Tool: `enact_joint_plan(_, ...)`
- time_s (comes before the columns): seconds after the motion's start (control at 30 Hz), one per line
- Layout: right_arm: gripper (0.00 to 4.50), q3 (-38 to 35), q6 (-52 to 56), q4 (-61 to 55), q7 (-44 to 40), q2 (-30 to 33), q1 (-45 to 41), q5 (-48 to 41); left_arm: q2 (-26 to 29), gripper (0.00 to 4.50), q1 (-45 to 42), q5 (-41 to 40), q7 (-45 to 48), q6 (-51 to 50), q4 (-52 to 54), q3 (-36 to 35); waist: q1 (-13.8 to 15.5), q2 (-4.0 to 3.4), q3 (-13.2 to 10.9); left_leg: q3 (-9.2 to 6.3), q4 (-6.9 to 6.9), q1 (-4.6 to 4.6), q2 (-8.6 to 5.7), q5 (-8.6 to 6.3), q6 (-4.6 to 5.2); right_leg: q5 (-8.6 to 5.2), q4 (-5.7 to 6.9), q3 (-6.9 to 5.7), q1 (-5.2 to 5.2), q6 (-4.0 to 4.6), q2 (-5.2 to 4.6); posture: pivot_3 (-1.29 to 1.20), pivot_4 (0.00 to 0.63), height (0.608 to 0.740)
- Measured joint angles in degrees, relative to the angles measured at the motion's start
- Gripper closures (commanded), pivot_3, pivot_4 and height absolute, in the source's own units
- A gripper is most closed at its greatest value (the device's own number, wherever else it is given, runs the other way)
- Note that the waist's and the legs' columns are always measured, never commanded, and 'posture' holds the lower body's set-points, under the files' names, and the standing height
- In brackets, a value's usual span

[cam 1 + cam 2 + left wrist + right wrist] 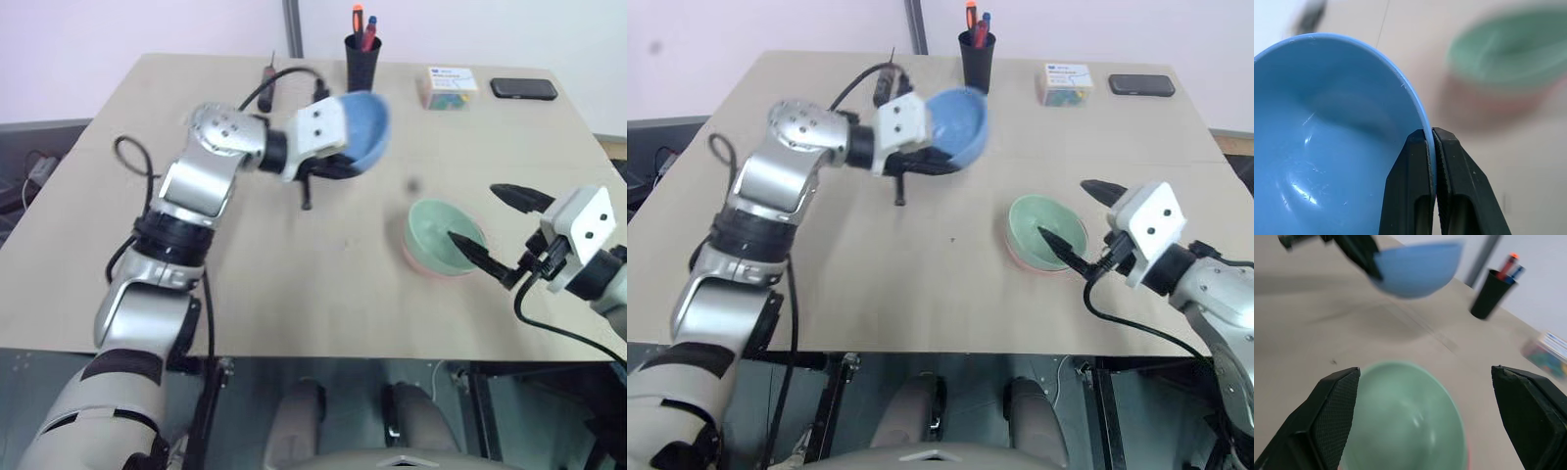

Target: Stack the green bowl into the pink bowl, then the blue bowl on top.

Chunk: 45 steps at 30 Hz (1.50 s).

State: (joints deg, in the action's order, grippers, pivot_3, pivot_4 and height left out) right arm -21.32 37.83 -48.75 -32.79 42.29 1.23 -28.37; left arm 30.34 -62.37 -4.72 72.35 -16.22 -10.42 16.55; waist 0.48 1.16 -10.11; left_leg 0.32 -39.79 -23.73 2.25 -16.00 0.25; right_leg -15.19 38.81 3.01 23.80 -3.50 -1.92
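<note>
Head views: left gripper (939, 157) clamps the rim of the blue bowl (958, 125), held in the air above the table (872, 284). Green bowl (1046, 229) sits nested in the pink bowl (1024, 258), near the table's right front.

Left wrist view: both fingers (1410, 191) pinch the blue rim.

Right wrist view: right gripper (1432, 418) spread wide, empty, just beside the green bowl.

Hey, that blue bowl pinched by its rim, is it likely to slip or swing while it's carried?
Probably light: the left gripper lifts the blue bowl by one thin rim edge. Its glossy plastic looks slippery, so it may pivot. It seems stiff; the rim shows no bending.
</note>
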Motion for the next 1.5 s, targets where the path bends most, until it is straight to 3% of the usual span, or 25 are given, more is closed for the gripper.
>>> enact_joint_plan(0.3, 0.0, -6.1, 2.1, -7.9, 4.9, -2.2, 9.5, 0.8, -9.3, 4.44, -2.3, -0.1, 9.3, 15.5, -9.9, 4.8, -1.3, -0.04, 0.0, -0.1, -0.1, 0.02, 0.01, 0.01, 0.01, 0.0, 0.08, -0.02, -0.05, 0.0, 0.1, 0.0, 0.15, 0.74)
enact_joint_plan(0.33, 0.0, -6.2, 2.1, -8.4, 5.4, -2.3, 10.0, 0.8, -10.1, 3.78, -2.8, -0.1, 10.2, 17.3, -11.5, 4.8, -1.3, -0.04, 0.0, -0.11, -0.1, 0.02, 0.01, 0.01, 0.01, 0.0, 0.07, -0.03, -0.05, 0.0, 0.09, 0.0, 0.15, 0.74)
enact_joint_plan(0.4, 0.0, -6.4, 2.0, -9.1, 6.1, -2.5, 11.0, 0.8, -11.6, 3.19, -3.1, -0.2, 11.6, 20.4, -14.6, 4.9, -1.1, -0.04, 0.0, -0.17, -0.11, 0.01, 0.01, 0.0, 0.01, 0.0, 0.05, -0.09, -0.08, 0.0, 0.09, 0.0, 0.15, 0.74)
enact_joint_plan(0.53, 0.0, -6.4, 1.8, -9.2, 7.2, -2.5, 11.8, 0.4, -12.7, 1.34, -3.1, 0.0, 13.2, 24.6, -18.4, 5.0, -1.1, -0.04, 0.0, -0.21, -0.14, -0.01, 0.01, 0.0, 0.02, -0.01, 0.05, -0.11, -0.09, 0.0, 0.09, 0.0, 0.15, 0.74)
enact_joint_plan(0.57, 0.0, -6.4, 1.8, -9.2, 7.3, -2.5, 11.9, 0.3, -12.7, 1.08, -3.1, 0.0, 13.1, 24.9, -18.6, 4.9, -1.2, -0.04, 0.0, -0.22, -0.14, -0.01, 0.01, 0.0, 0.02, -0.01, 0.06, -0.12, -0.09, 0.0, 0.09, 0.0, 0.15, 0.74)
enact_joint_plan(0.73, 0.0, -6.3, 1.9, -8.8, 6.3, -1.9, 11.7, -0.3, -13.0, 1.08, -3.1, -1.1, 10.0, 18.4, -18.4, 2.8, -1.2, -0.04, 0.0, -0.32, -0.19, -0.02, 0.01, 0.0, 0.02, -0.01, 0.06, -0.21, -0.15, 0.0, 0.09, 0.0, 0.15, 0.74)
enact_joint_plan(0.87, 0.0, -5.9, 0.2, -4.9, 2.5, -0.7, 11.8, -0.6, -6.5, 1.08, 1.2, -3.2, 4.6, 3.1, -6.5, -2.1, -2.0, -0.1, 0.0, -0.42, -0.17, 0.02, 0.07, 0.0, 0.02, -0.01, 0.08, -0.18, -0.13, 0.01, 0.12, 0.0, 0.15, 0.74)
enact_joint_plan(0.93, 0.0, -5.5, -1.1, -1.6, -0.3, 0.5, 11.4, -0.8, -3.3, 1.08, 5.9, -4.5, -0.1, -3.5, 0.2, -6.7, -2.2, -0.19, 0.1, -0.56, -0.17, 0.04, 0.08, 0.0, 0.01, -0.01, 0.08, -0.21, -0.16, 0.01, 0.1, 0.0, 0.15, 0.74)
enact_joint_plan(1.03, 0.0, -4.8, -3.6, 4.7, -5.7, 2.7, 10.3, -1.1, -2.5, 1.08, 17.1, -7.5, -7.2, -9.0, 8.6, -13.1, -1.5, -0.21, 0.1, -0.58, -0.26, 0.03, 0.03, 0.0, 0.01, -0.01, 0.11, -0.28, -0.23, 0.0, 0.01, 0.0, 0.15, 0.74)
enact_joint_plan(1.17, 0.0, -4.3, -6.9, 10.5, -10.0, 4.1, 8.8, -0.9, -0.9, 1.08, 25.6, -10.6, -11.6, -11.6, 14.5, -17.8, -0.8, -0.17, 0.1, -0.56, -0.36, -0.02, 0.0, 0.01, 0.0, 0.0, 0.1, -0.48, -0.33, 0.01, -0.02, 0.0, 0.15, 0.74)
enact_joint_plan(1.2, 0.0, -4.5, -7.3, 11.9, -10.7, 4.4, 8.9, -0.9, -0.1, 0.57, 27.0, -11.3, -11.6, -12.3, 15.3, -18.6, -0.7, -0.17, 0.1, -0.56, -0.36, -0.01, 0.0, 0.01, 0.0, 0.0, 0.09, -0.48, -0.34, 0.01, -0.02, 0.0, 0.15, 0.74)
enact_joint_plan(1.27, 0.0, -4.9, -8.0, 15.1, -12.6, 4.5, 9.1, -1.1, 1.9, 0.08, 31.1, -14.6, -11.4, -14.7, 17.8, -21.6, -0.7, -0.18, 0.1, -0.55, -0.36, 0.0, 0.01, 0.0, 0.0, 0.0, 0.1, -0.48, -0.34, 0.01, -0.03, 0.0, 0.15, 0.74)
enact_joint_plan(1.5, 0.0, -14.8, -11.4, 19.1, -18.9, 6.8, 15.4, -0.9, 11.3, 0.08, 49.3, -21.4, -10.3, -18.4, 25.3, -32.0, -0.8, -0.19, 0.1, -0.55, -0.31, 0.08, 0.03, 0.0, 0.0, -0.01, 0.08, -0.51, -0.4, 0.02, -0.05, 0.0, 0.15, 0.74)
